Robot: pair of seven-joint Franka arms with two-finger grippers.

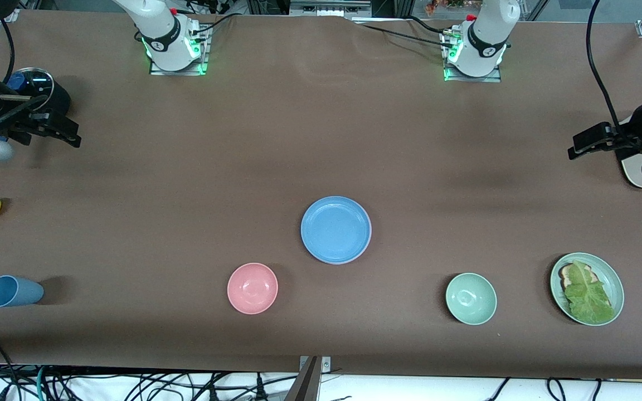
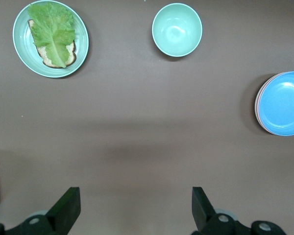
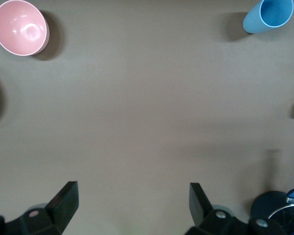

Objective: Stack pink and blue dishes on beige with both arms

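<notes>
The blue plate [image 1: 336, 229] tops the stack mid-worktop, pink rim [image 2: 257, 105] peeking beneath. Left hand [image 2: 132, 208] and right hand [image 3: 130, 205] wait spread open over opposite worktop ends.

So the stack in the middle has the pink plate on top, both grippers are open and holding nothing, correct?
Not quite: the top dish is the round matte light blue plate, as the front view shows; the left wrist view shows pinkish rims under it. The left gripper and right gripper are indeed open and holding nothing, each over bare table.
</notes>
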